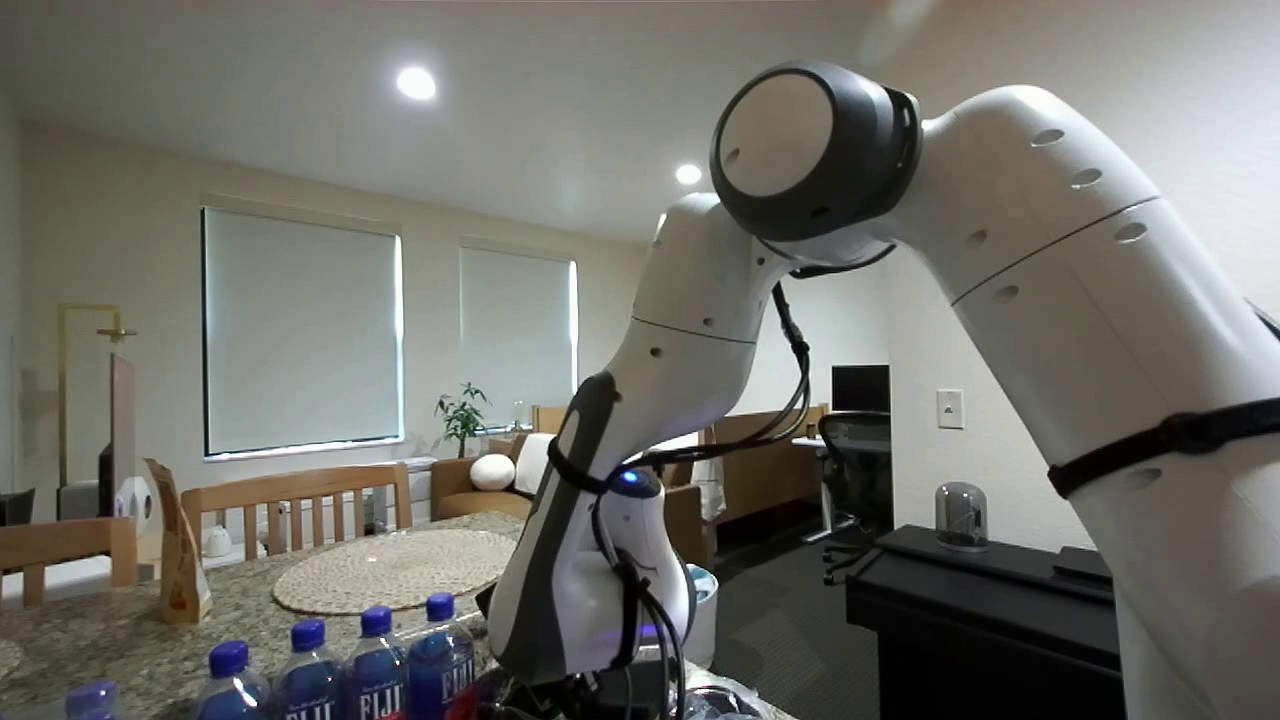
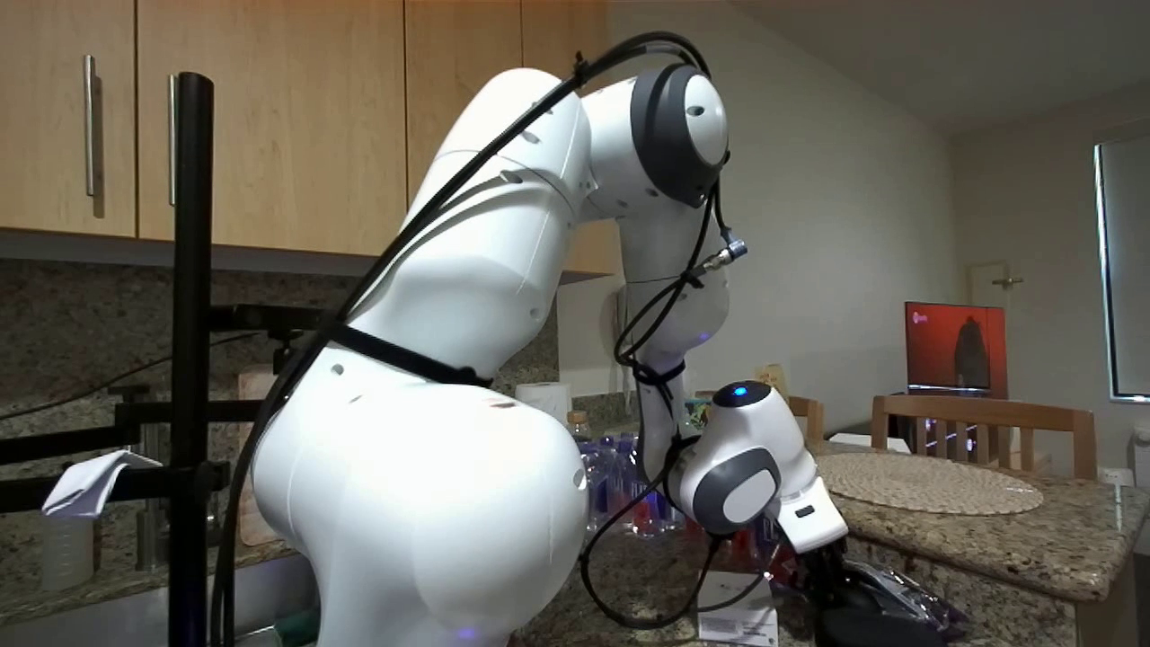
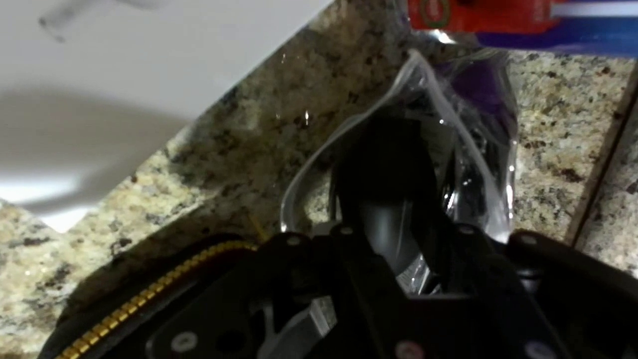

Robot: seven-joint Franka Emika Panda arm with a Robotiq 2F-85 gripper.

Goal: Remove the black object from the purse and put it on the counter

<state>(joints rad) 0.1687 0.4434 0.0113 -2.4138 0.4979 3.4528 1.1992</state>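
My gripper (image 3: 389,194) points down at the bottom of the wrist view, its dark fingers reaching into a clear plastic pouch with a pale rim (image 3: 463,129). A dark, smooth shape, seemingly the black object (image 3: 386,227), shows between the fingers. Dark on dark hides whether the fingertips press it. A black edge with a gold zipper, apparently the purse (image 3: 164,294), lies at lower left; I cannot tell how it joins the pouch. In an exterior view the gripper (image 2: 828,575) is low beside the clear plastic (image 2: 907,598). The speckled counter (image 3: 563,164) lies underneath.
A white paper (image 3: 149,60) lies at upper left in the wrist view. A red and blue package (image 3: 478,17) is at the top. Several water bottles (image 1: 376,670) stand beside the arm. A raised stone ledge (image 2: 1060,535) with a round woven mat (image 2: 925,483) stands behind.
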